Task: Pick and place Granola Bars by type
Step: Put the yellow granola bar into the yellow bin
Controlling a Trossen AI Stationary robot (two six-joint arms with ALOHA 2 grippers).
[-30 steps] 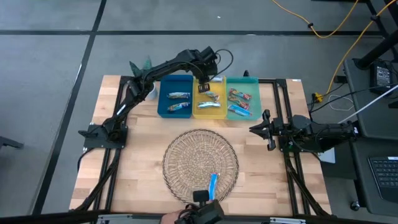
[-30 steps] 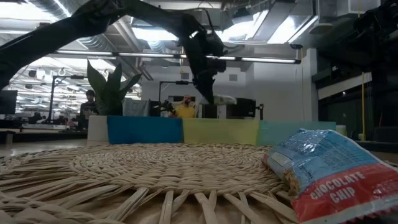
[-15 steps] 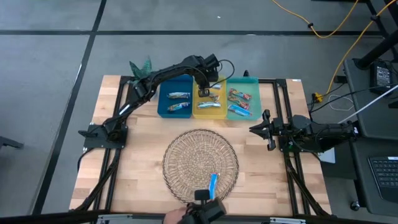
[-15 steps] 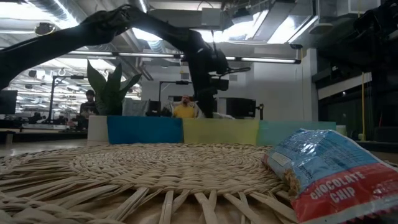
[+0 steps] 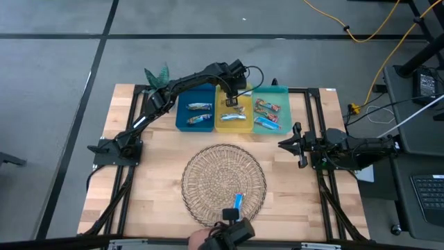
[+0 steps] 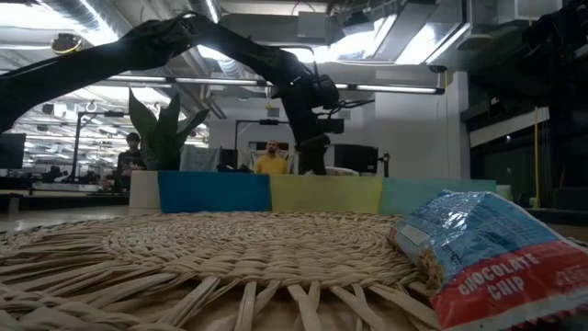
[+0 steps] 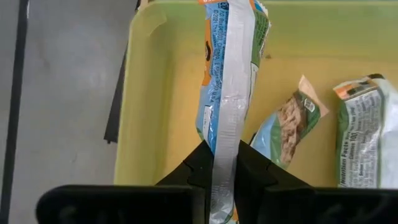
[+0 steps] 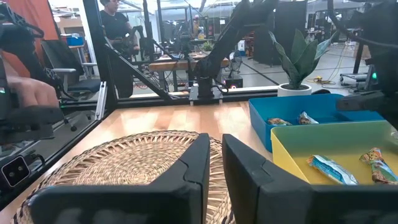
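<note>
Three trays line the far table edge from above: blue tray (image 5: 195,115), yellow tray (image 5: 234,123), green tray (image 5: 270,114). The left gripper (image 5: 234,99) hangs over the yellow one; the right gripper (image 5: 291,144) waits beside the woven mat (image 5: 223,182), fingers slightly apart, empty. Low down, a chocolate chip bar (image 6: 491,259) lies on the mat. At the left wrist, the fingers clamp a blue-and-white granola bar (image 7: 231,74) above the yellow tray.
</note>
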